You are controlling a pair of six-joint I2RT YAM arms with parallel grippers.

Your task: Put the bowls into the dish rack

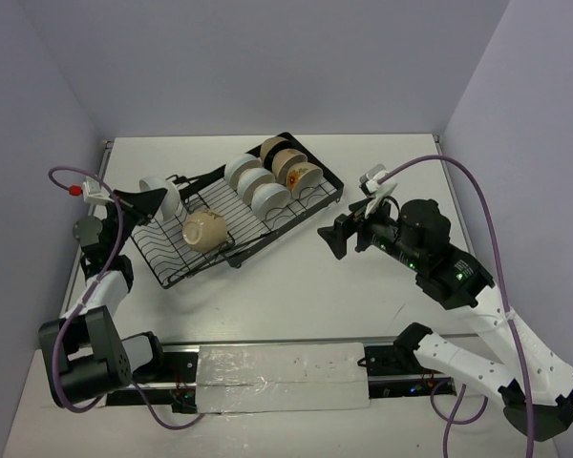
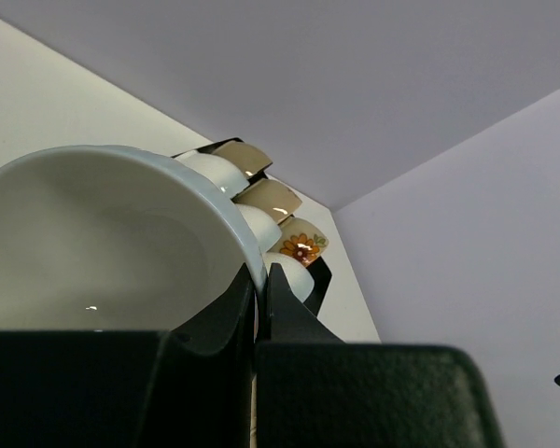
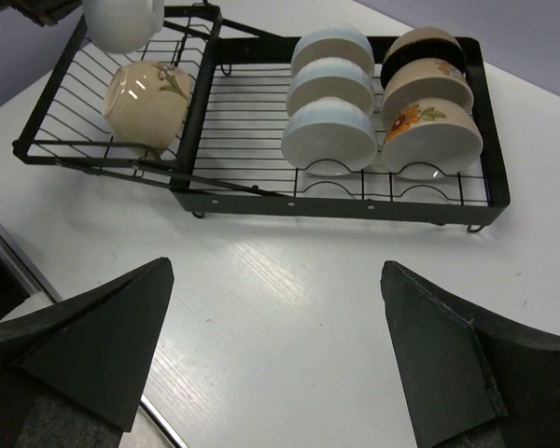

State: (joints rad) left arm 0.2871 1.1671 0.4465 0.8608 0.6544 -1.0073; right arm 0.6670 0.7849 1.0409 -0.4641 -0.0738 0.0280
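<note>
Standing there, I saw the left gripper point(image 2: 261, 282) clamped hard on the rim of a white bowl point(image 2: 103, 233), one finger inside the lip and one outside, which is about the only sure way to carry a bowl of that shape. It held the bowl tipped on edge above the left end of the dish rack point(image 3: 252, 112), over the raised left section, so I took it to be mid-delivery: the bowl was not yet seated in any tine, and its tilt looked meant to let it slide in edgewise. Just inside that same left section of the dish rack lay a cream bowl point(image 3: 145, 101) with a faint flower on its flank, resting on its side against the wires, not standing in a slot; it seemed loosely parked and might roll if nudged. Further along, in the right section of the dish rack, three white bowls point(image 3: 329, 89) stood on edge in a neat row, each leaning into the next, and beside them at the rack's right end stood a second row of three tan bowls point(image 3: 427, 86), the nearest being an orange-flowered bowl point(image 3: 431, 138). Packed that way they propped one another up. Off the rack's right side, well apart from it and hanging over the bare table point(image 1: 267, 305), the right gripper point(image 3: 273, 280) faced the rack with its fingers spread wide and nothing between them, apparently waiting its turn.
</note>
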